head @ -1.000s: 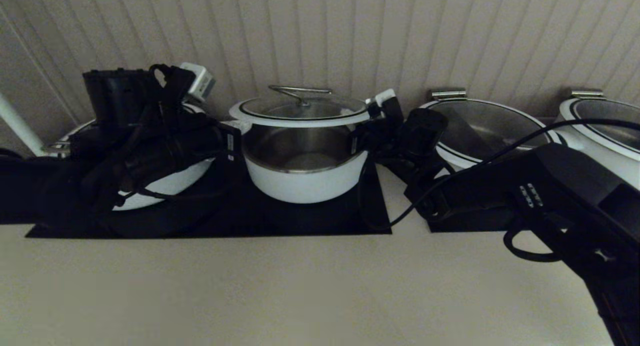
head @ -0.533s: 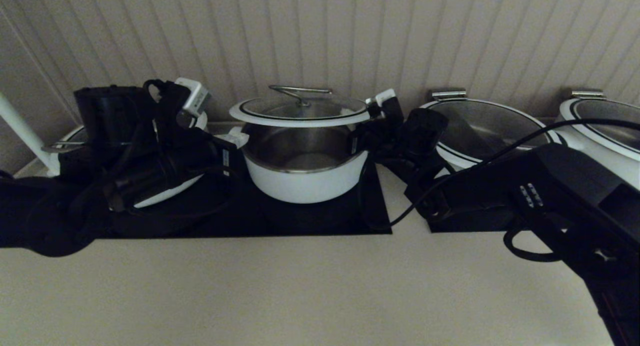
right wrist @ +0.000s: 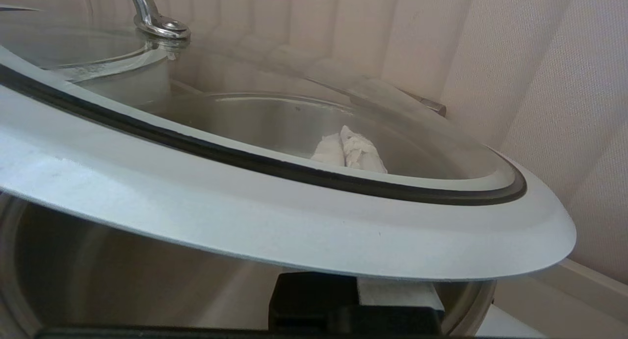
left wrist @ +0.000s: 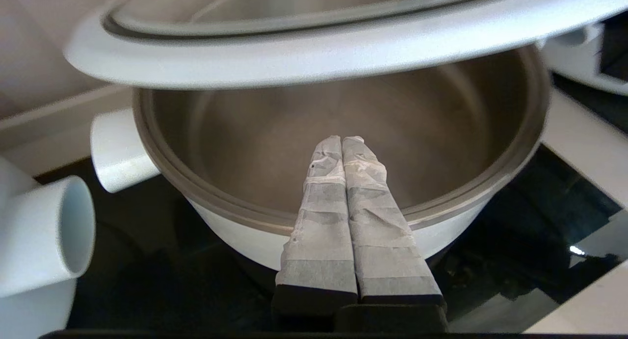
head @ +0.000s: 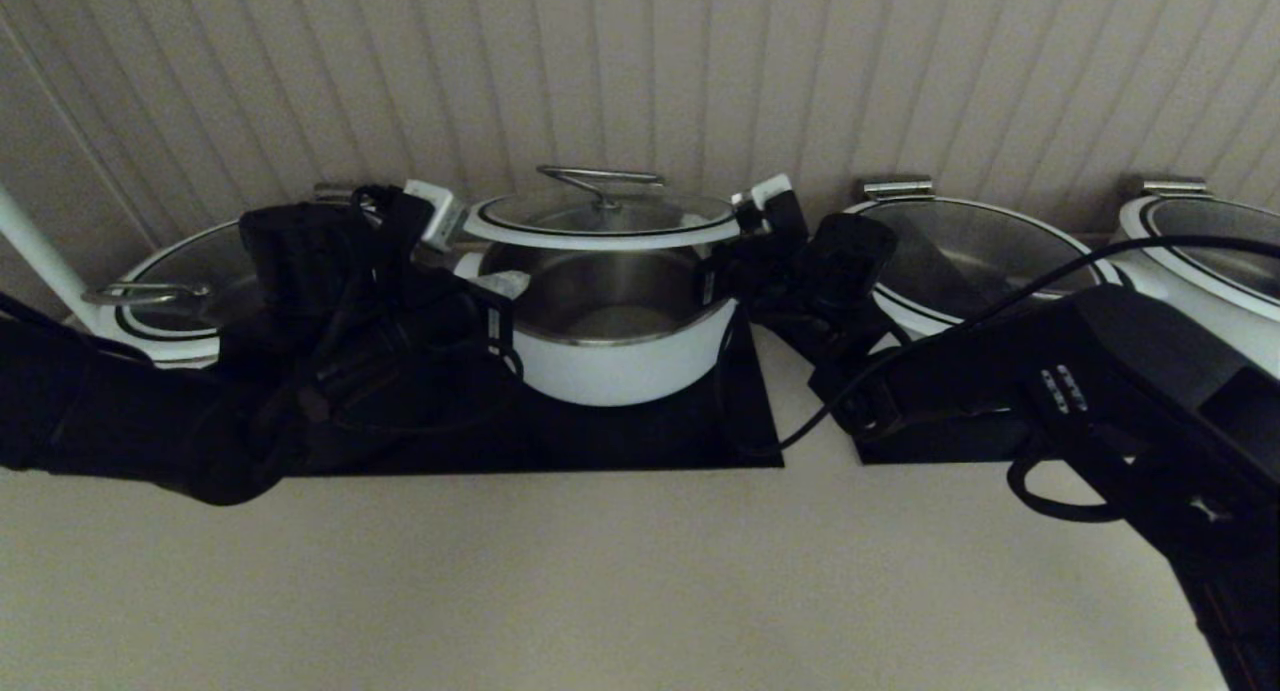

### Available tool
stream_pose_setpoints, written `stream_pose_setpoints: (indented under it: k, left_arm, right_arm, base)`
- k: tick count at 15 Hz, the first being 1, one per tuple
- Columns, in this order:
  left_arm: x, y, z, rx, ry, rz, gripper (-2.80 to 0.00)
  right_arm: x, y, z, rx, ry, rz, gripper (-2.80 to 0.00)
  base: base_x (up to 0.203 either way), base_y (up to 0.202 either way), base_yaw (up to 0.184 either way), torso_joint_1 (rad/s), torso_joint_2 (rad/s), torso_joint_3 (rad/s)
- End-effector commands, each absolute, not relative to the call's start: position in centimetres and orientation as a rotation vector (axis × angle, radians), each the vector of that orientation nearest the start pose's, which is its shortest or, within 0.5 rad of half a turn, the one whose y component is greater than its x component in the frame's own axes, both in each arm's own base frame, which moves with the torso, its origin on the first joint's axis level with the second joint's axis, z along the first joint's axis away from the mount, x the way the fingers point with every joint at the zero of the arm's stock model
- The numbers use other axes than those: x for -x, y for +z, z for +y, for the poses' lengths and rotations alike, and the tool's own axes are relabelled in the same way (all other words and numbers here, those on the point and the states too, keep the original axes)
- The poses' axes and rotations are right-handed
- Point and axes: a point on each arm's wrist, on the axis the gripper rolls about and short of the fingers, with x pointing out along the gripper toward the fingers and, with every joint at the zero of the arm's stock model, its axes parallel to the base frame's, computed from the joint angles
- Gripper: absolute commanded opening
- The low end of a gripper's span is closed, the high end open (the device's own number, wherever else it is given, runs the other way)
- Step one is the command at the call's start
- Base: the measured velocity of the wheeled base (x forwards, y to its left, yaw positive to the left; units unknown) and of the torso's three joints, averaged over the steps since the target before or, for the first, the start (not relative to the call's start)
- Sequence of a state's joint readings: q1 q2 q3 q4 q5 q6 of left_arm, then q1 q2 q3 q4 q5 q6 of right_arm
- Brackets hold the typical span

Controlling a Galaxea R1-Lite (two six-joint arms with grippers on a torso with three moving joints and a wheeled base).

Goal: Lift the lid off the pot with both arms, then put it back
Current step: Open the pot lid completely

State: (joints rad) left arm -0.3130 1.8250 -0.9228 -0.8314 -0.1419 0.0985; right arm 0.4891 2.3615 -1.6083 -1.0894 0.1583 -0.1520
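The lid hangs level above the pot, with a clear gap under it. My right gripper reaches in from the right. Its fingers are pressed together under the lid and show through the glass in the right wrist view. My left gripper is at the pot's left side. In the left wrist view its shut, empty fingers lie over the pot's rim, below the lid's white rim and not touching it.
Wider white pots with glass lids stand to the left, right and far right. A black mat lies under the pot. A panelled wall stands close behind. The neighbouring pot's stub is near my left gripper.
My left arm has swung right and down, uncovering the left pot, and its gripper has come over the pot's left rim. The lid and right arm have held still.
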Motion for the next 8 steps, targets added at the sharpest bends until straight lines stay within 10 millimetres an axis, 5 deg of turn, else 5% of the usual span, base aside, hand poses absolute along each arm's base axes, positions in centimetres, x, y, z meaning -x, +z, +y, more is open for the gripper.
stream_pose_setpoints:
  k: [1, 8]
  left_arm:
    - [-33.3, 18.6, -11.2, -0.104, -0.461, 0.061, -2.80]
    - [-35.2, 19.8, -11.8, -0.098, -0.458, 0.000, -2.80]
  right_arm:
    - [-42.7, 18.3, 23.7, 0.087, 0.625, -0.400, -2.80]
    - [-42.6, 18.5, 23.9, 0.084, 0.629, -0.407, -2.80]
  base:
    - [0.000, 0.000, 0.000, 0.000, 0.00, 0.000]
    - [0.000, 0.000, 0.000, 0.000, 0.00, 0.000]
